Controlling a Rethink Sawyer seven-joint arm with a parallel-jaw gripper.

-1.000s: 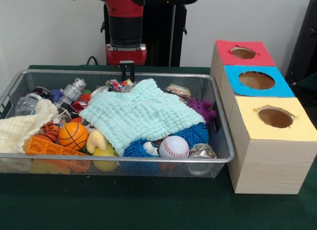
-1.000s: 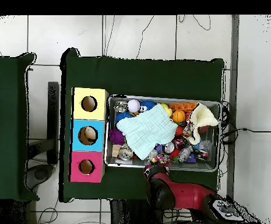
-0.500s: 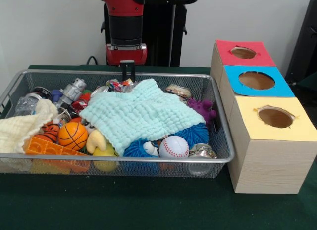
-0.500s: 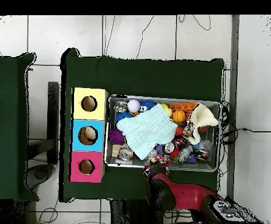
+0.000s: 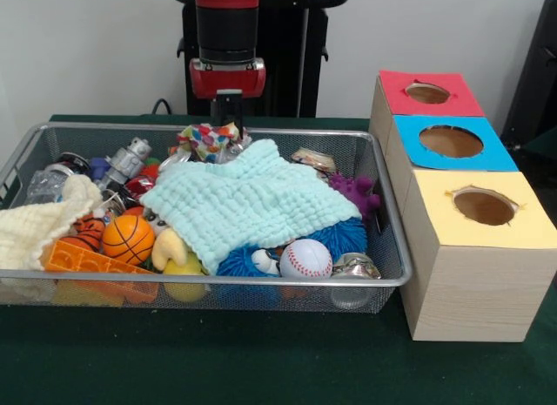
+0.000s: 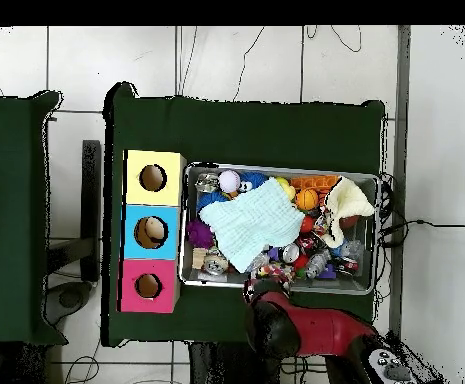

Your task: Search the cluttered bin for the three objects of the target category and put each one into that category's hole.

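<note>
A multicoloured, confetti-patterned crumpled fabric piece (image 5: 207, 140) hangs bunched at the far rim of the wire mesh bin (image 5: 387, 248), directly under the black gripper (image 5: 228, 118), whose short dark fingers run down into its top edge; they appear to be pinching it, though the exact contact is hard to make out. The fabric's lower folds touch the far edge of the pale mint knitted cloth (image 5: 248, 200) that drapes across the middle of the bin. The red and black arm (image 5: 226, 39) stands straight up above this spot, wrist pointing down, over the far side of the bin slightly left of centre. Nearer in the bin lie a white baseball (image 5: 305, 259), an orange mini basketball (image 5: 128, 239) and a blue fuzzy ball (image 5: 239, 264). To the right of the bin stands the wooden box with red (image 5: 427, 93), blue (image 5: 450, 141) and yellow (image 5: 484, 206) tops, each with a round hole.
</note>
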